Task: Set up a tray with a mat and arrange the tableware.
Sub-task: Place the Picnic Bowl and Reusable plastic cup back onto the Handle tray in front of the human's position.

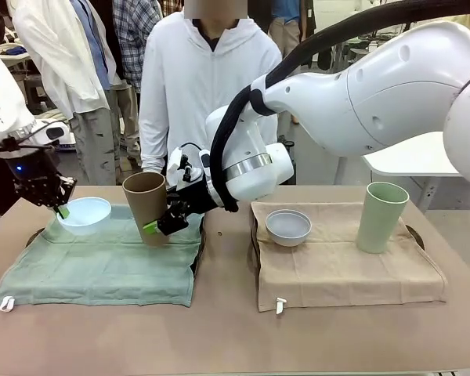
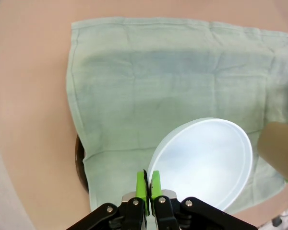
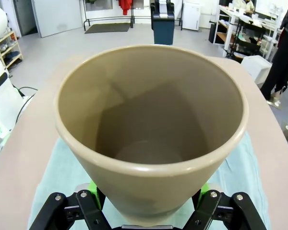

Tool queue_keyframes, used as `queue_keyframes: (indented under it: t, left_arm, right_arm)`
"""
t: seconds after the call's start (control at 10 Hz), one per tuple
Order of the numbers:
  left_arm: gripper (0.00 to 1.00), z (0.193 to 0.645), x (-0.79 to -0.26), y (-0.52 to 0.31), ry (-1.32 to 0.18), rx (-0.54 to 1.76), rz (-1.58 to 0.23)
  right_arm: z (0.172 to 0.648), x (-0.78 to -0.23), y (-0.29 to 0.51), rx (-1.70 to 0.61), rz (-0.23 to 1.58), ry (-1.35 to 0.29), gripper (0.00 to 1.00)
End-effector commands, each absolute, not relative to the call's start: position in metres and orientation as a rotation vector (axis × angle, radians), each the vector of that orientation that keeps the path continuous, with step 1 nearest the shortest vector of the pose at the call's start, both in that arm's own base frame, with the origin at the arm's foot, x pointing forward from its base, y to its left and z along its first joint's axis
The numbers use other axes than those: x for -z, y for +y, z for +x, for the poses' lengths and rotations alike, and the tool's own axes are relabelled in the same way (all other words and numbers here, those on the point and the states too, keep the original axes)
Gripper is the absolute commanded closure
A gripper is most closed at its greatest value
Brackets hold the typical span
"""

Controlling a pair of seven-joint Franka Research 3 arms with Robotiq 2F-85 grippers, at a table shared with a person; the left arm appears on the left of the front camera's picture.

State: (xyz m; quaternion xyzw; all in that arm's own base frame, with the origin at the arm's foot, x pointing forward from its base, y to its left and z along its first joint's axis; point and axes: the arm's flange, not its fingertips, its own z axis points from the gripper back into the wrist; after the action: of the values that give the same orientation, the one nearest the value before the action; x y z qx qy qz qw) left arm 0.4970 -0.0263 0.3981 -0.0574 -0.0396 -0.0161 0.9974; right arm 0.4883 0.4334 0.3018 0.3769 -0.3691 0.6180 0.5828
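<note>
On the worktop (image 1: 227, 329), the green mat (image 1: 102, 266) serves as landmark. The left claw (image 1: 62, 210) is pinched fully shut on the rim of the pale blue bowl (image 1: 86, 214), at the mat's far left corner. The right claw (image 1: 158, 227) grips the tan brown cup (image 1: 145, 202), tilted, over the mat's far right part. Right of the mat lies a beige mat (image 1: 345, 266) carrying the greyish white bowl (image 1: 288, 227) and the pale green cup (image 1: 381, 217), standing upright.
</note>
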Motion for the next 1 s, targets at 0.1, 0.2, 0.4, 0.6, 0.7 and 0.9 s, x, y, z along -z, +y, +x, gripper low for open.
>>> queue_keyframes:
  t: [0.1,0.2,0.4,0.6,0.7,0.9]
  left_arm:
    - [0.96,0.503,-0.379,-0.030,-0.083,0.075,-0.121]
    - [0.96,0.507,-0.372,-0.032,-0.086,0.084,-0.121]
    - [0.96,0.508,-0.365,-0.033,-0.086,0.090,-0.134]
    - [0.96,0.509,-0.362,-0.036,-0.071,0.104,-0.144]
    - [0.36,0.510,-0.361,-0.036,-0.058,0.104,-0.150]
    - [0.00,0.508,-0.364,-0.035,-0.056,0.106,-0.154]
  right_arm:
    - [0.491,-0.287,0.438,-1.449,0.905,-0.918,0.17]
    - [0.494,-0.283,0.437,-1.452,0.899,-0.915,0.17]
    - [0.496,-0.275,0.437,-1.443,0.910,-0.898,0.17]
    - [0.498,-0.270,0.435,-1.444,0.907,-0.892,0.17]
    - [0.498,-0.270,0.435,-1.439,0.908,-0.882,0.00]
    - [0.493,-0.282,0.433,-1.412,0.846,-0.791,0.00]
